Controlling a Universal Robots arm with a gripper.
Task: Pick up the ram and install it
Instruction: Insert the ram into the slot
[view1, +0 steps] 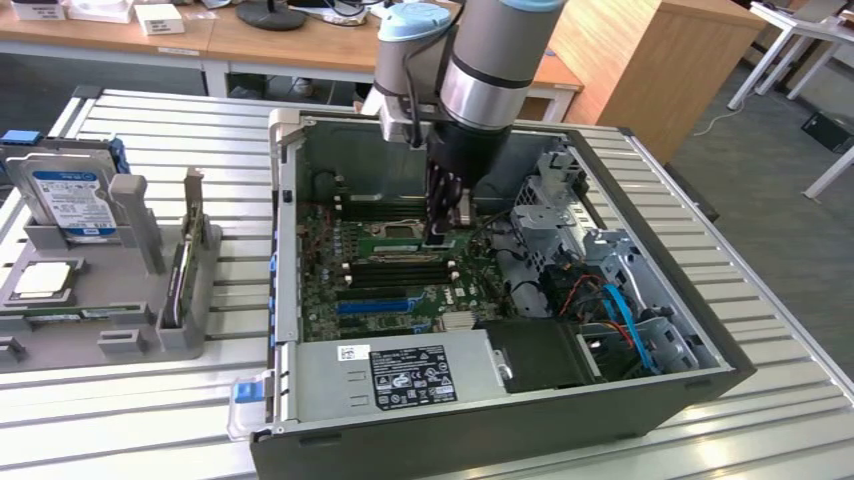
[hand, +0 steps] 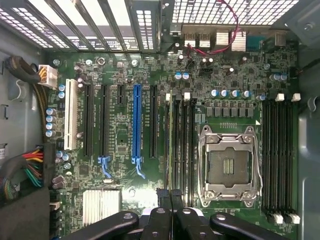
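Ram (hand: 170, 145) – thin green stick seen edge-on in the wrist view. It is held by the gripper above the bank of four memory slots just beside the CPU socket. In the exterior view it reads as a long, narrow green strip along that bank. Chips and label cannot be made out.

Gripper (hand: 171, 197) – fingers closed on the ram. The tips are at the end of the ram away from the rear ports.

Around the socket:
- Three black memory slots lie between the ram and the socket, close-packed, with white latches (hand: 186, 95) at their rear ends.
- A second bank of black slots (hand: 280, 155) is on the socket's opposite side.
- Beyond the ram from the socket are black expansion slots, then the blue slot (hand: 137, 122), then a white slot (hand: 71, 115).
- A finned heatsink (hand: 101, 205) sits near the blue slot's latch.
- A bundle of coloured wires (hand: 25, 170) is well apart from the socket, at the board's edge.
- The power supply (view1: 400, 375) lies along the case wall, past the blue slot from the socket.
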